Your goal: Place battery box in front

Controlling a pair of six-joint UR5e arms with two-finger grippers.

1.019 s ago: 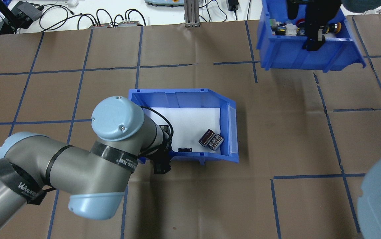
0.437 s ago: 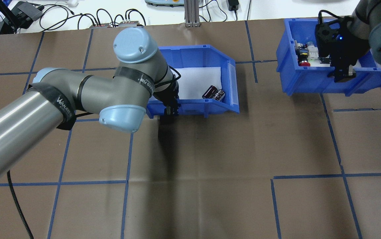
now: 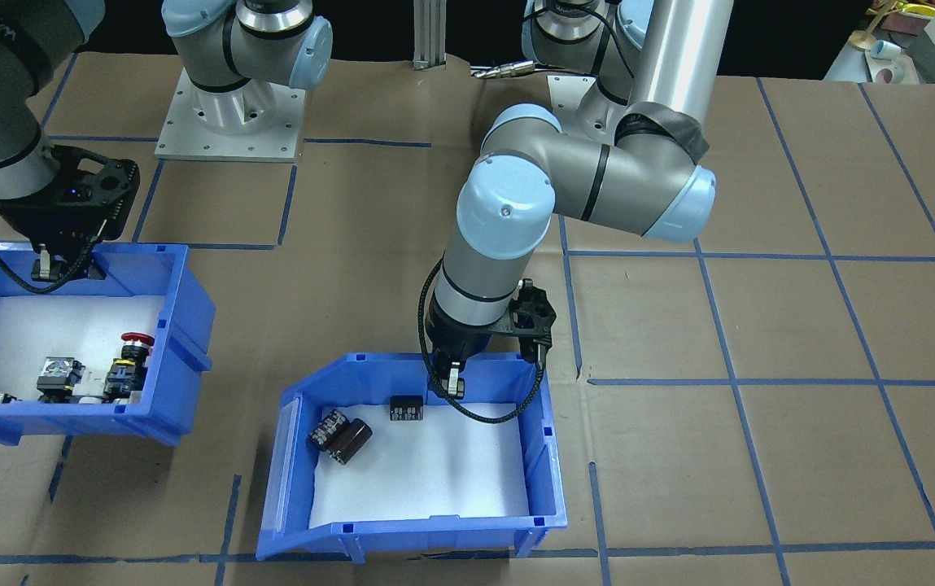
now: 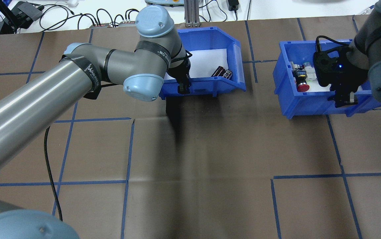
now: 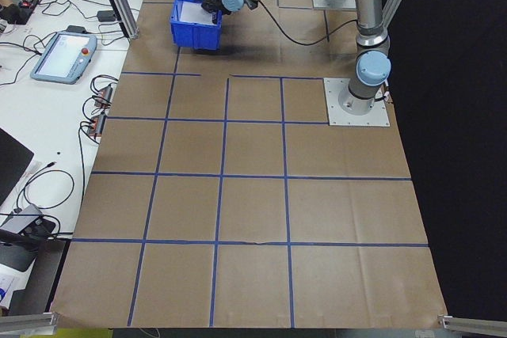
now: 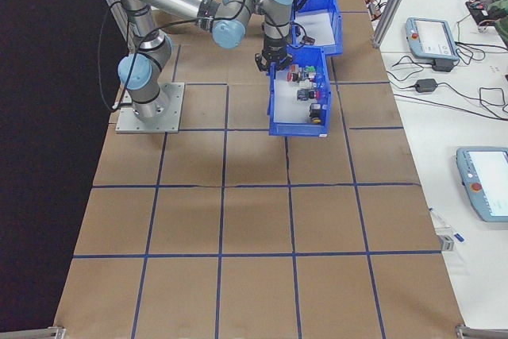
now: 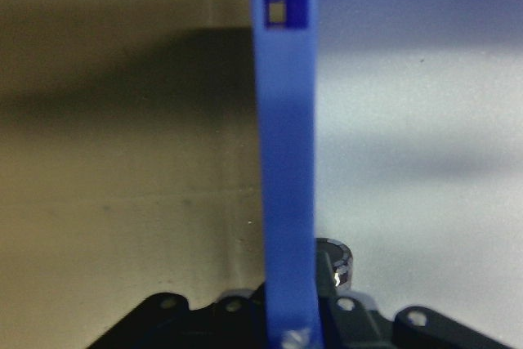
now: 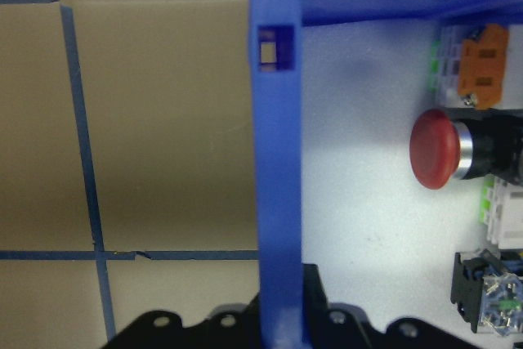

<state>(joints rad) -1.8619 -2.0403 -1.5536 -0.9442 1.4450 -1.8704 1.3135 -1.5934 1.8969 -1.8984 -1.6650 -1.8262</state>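
The left gripper's (image 4: 183, 87) fingers (image 3: 452, 380) pinch the near wall of the battery box (image 4: 207, 84), which sits at the counter's (image 4: 210, 159) far edge. Inside it lie two dark cylinders (image 3: 339, 435) and a black block (image 3: 406, 408). The right gripper (image 4: 343, 99) pinches the near wall of the button bin (image 4: 309, 103), toward the counter's right edge.

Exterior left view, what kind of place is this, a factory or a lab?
Likely a robotics lab: a teach pendant and loose cables lie on a white bench beside a taped-grid table.
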